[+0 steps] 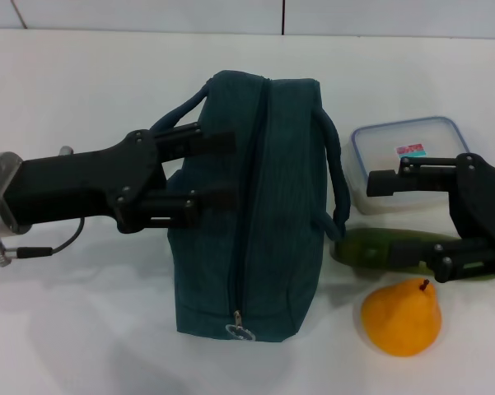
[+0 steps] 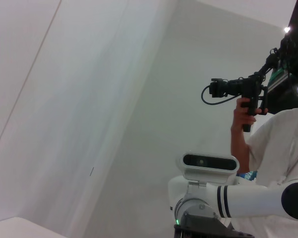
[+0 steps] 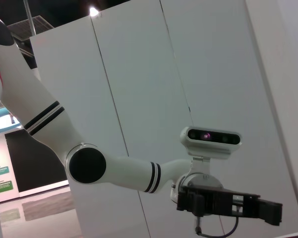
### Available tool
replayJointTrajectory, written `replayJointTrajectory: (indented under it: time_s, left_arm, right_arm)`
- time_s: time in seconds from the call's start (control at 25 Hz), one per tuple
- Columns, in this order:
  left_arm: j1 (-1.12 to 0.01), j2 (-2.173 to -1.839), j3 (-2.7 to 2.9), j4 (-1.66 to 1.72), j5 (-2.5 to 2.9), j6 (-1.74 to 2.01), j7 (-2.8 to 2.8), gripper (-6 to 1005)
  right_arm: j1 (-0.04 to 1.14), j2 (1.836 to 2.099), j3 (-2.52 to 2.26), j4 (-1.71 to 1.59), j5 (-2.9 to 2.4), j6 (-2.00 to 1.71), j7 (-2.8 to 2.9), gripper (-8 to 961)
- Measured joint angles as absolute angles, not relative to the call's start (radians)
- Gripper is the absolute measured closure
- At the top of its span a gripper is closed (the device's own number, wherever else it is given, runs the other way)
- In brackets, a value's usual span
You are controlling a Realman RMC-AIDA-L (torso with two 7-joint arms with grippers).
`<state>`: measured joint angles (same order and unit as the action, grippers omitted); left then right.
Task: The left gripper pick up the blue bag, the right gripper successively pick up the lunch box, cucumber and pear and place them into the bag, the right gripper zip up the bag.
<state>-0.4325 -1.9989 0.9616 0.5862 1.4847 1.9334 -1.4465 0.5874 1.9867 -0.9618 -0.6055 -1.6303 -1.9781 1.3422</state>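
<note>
— So, biggest worry first?

— My bag (image 1: 255, 214). It stands upright on the white surface (image 1: 82, 329), zipper closed along the top, the ring pull at the near end. My left claw (image 1: 210, 169) has its two fingers spread apart above the bag's left part, one near the handle, one lower. Neither finger has hooked a handle. If they close on flat fabric, I'd judge the bag slips or drags instead of lifting.

— And the zipper?

— Shut, so nothing goes in until it's opened.

— The lunch box?

— My lunch box (image 1: 408, 160) sits just right of the bag, near its other handle. My right claw (image 1: 403, 222) hovers wide apart, upper finger over the box, lower finger over the cucumber (image 1: 387, 247). Closing there would pinch only air.

— Smaller things?

— The cucumber could roll. The pear (image 1: 401, 317), just in front of it, could get knocked away.
</note>
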Motion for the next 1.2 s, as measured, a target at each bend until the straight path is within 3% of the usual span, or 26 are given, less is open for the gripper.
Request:
replayJointTrajectory:
  time_s: [0.72,1.2]
  left_arm:
    - [-0.433,-1.999,0.912,0.594,1.429,1.926,-1.488,123]
    - [-0.393,-2.002,0.815,1.035,1.723,1.711,-2.176,145]
  right_arm:
    - [0.585,1.988,-0.971,-0.606,-1.641,-1.953,1.342,192]
    - [0.552,1.979,-0.962,-0.606,-1.657,-1.920,1.340,192]
